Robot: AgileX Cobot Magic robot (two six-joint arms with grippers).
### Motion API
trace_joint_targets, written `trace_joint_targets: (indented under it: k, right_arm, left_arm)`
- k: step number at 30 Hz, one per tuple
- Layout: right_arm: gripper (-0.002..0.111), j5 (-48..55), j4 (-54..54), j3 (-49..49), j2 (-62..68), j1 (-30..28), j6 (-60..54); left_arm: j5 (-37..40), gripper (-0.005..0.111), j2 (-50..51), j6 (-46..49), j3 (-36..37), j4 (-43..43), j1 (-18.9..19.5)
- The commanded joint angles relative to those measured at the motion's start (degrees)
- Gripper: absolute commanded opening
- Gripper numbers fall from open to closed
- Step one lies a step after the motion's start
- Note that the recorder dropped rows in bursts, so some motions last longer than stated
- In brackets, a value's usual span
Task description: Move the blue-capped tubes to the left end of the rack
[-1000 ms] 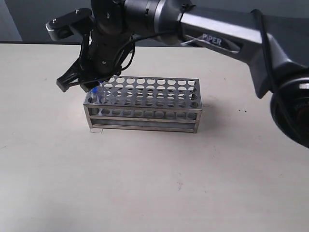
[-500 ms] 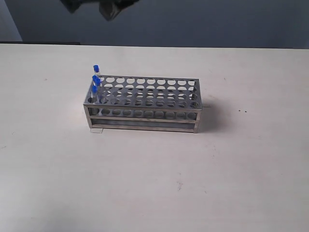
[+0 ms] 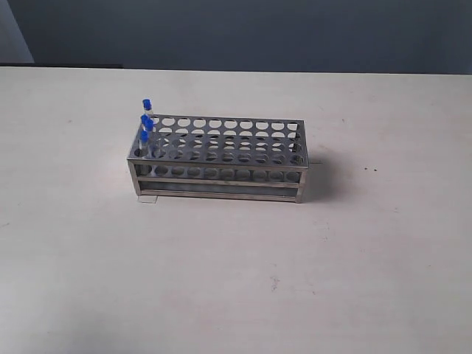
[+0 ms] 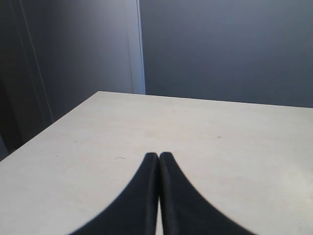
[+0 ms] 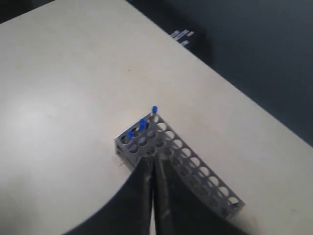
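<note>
The silvery metal rack (image 3: pixel 221 158) stands on the table in the exterior view, and the blue-capped tubes (image 3: pixel 147 124) stand upright in holes at its left end. Four blue caps show there. No arm shows in the exterior view. High above the table, my right gripper (image 5: pixel 153 159) is shut with nothing in it, and the rack (image 5: pixel 181 156) and the blue caps (image 5: pixel 142 125) lie far below it. My left gripper (image 4: pixel 158 155) is shut and empty over bare table, away from the rack.
The pale table (image 3: pixel 236 280) spreads wide on every side of the rack. A dark wall runs behind its far edge. In the right wrist view a small dark object (image 5: pixel 182 35) sits beyond the table's edge.
The right arm, which stood over the rack's left end one second ago, has lifted up and out of the exterior view. The tubes stay in the rack.
</note>
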Motion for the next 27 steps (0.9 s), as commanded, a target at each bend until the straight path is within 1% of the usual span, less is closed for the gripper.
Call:
trace_joint_targets:
  k: [1,5,7,9,11,14,16,19,20,22,24,27]
  right_arm:
    - [0.002,0.17,-4.58,0.07,-4.19,-0.06,2.07]
    - [0.002,0.17,-4.83,1.48,-10.01,-0.06,2.07]
    - [0.002,0.17,-5.13,4.98,-13.34,-0.15,2.07]
    - [0.002,-1.33,-4.53,11.33,-17.22,-2.63,2.18]
    - [0.002,-8.19,-0.67,20.01,-20.94,-7.46,2.18]
    - [0.002,-21.06,9.07,36.1,-27.55,-17.63,-0.6]
    - [0.002,-31.6,17.63,49.46,-33.18,-23.59,-6.35]
    - [0.002,-43.22,31.73,68.01,-43.25,-30.01,-17.12]
    - [0.002,-46.11,35.33,72.87,-46.42,-31.4,-20.08]
    - [0.002,-49.75,43.42,83.69,-54.92,-34.74,-27.49]
    - [0.002,-51.66,48.75,92.24,-63.84,-38.31,-33.27]
    - [0.002,-53.08,50.02,101.47,-75.4,-43.51,-37.11]
  left_arm:
    - [-0.65,0.0,0.19,-0.1,0.18,-0.31,-0.34]
    - [-0.65,0.0,0.19,-0.1,0.18,-0.31,-0.34]
    - [-0.65,0.0,0.19,-0.1,0.18,-0.31,-0.34]
    - [-0.65,0.0,0.19,-0.1,0.18,-0.31,-0.34]
    - [-0.65,0.0,0.19,-0.1,0.18,-0.31,-0.34]
    - [-0.65,0.0,0.19,-0.1,0.18,-0.31,-0.34]
    - [-0.65,0.0,0.19,-0.1,0.18,-0.31,-0.34]
    - [-0.54,0.0,0.19,-0.1,0.18,-0.31,-0.34]
    - [-0.54,0.0,0.19,-0.1,0.18,-0.31,-0.34]
    - [-0.54,0.0,0.19,-0.1,0.18,-0.31,-0.34]
    - [-0.54,0.0,0.19,-0.1,0.18,-0.31,-0.34]
    - [-0.54,0.0,0.19,-0.1,0.18,-0.31,-0.34]
